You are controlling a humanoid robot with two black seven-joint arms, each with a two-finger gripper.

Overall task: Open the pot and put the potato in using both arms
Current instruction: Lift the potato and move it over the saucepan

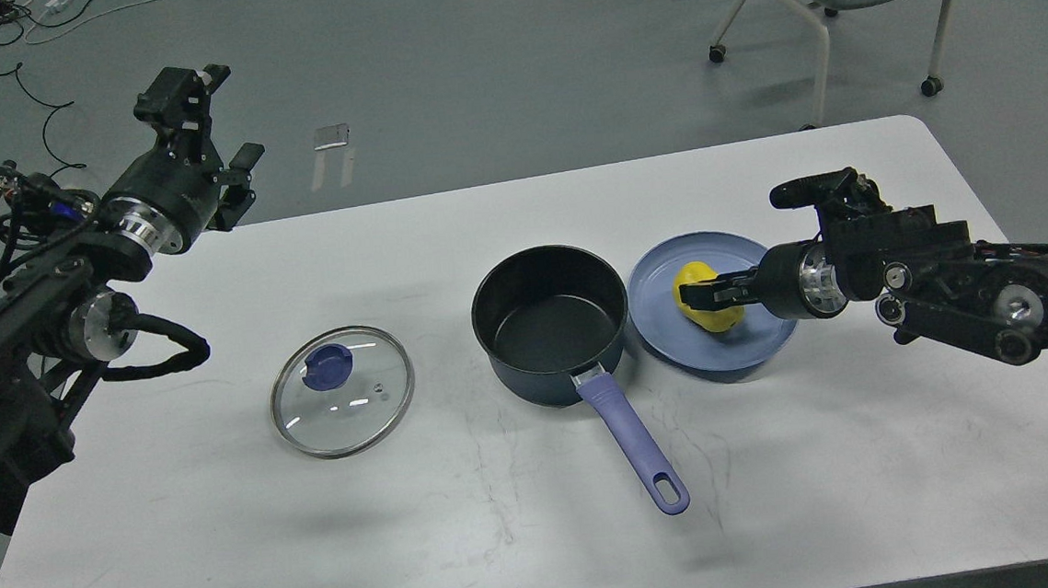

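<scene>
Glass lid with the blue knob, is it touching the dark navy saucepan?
Apart. The head view shows the glass lid lying flat on the white table, with a plain strip of bare tabletop between it and the saucepan.

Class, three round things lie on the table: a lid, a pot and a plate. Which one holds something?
The blue plate, rightmost, carries the yellow potato, where the right gripper reaches. The pot is empty; the glass lid lies flat, alone.
</scene>
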